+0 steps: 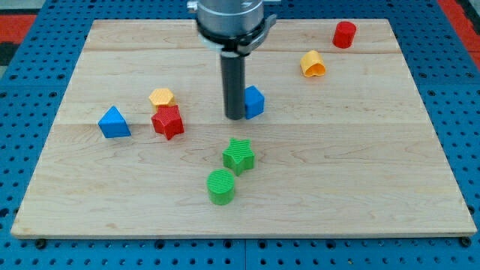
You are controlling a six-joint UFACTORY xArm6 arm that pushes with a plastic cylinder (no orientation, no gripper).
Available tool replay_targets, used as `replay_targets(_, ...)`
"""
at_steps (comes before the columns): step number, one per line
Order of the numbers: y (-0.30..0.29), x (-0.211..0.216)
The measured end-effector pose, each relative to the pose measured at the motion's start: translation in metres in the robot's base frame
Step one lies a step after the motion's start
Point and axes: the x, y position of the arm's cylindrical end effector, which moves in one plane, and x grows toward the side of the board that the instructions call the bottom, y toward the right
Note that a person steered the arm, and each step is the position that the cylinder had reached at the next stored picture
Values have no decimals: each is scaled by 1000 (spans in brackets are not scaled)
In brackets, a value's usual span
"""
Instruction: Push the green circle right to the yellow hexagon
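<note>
The green circle (pixel 221 187) lies near the view's bottom centre of the wooden board (pixel 360 172). The yellow hexagon (pixel 161 98) sits up and to the left of it, touching the red star (pixel 168 121). My tip (pixel 234 117) is near the board's middle, right beside the blue block (pixel 254 102) on its left. The tip is well above the green circle in the view and apart from it, and to the right of the yellow hexagon.
A green star (pixel 239 156) sits just up-right of the green circle. A blue triangle (pixel 113 122) lies at the left. A yellow block (pixel 313 64) and a red block (pixel 344 34) lie at the top right.
</note>
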Motion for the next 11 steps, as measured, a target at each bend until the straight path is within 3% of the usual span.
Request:
replay_targets(4,124,-116)
replay_targets(5,99,-52)
replay_targets(6,10,14)
replay_targets(8,37,116)
replay_targets(9,-6,167)
replay_targets(10,-44,165)
replay_targets(11,-44,111)
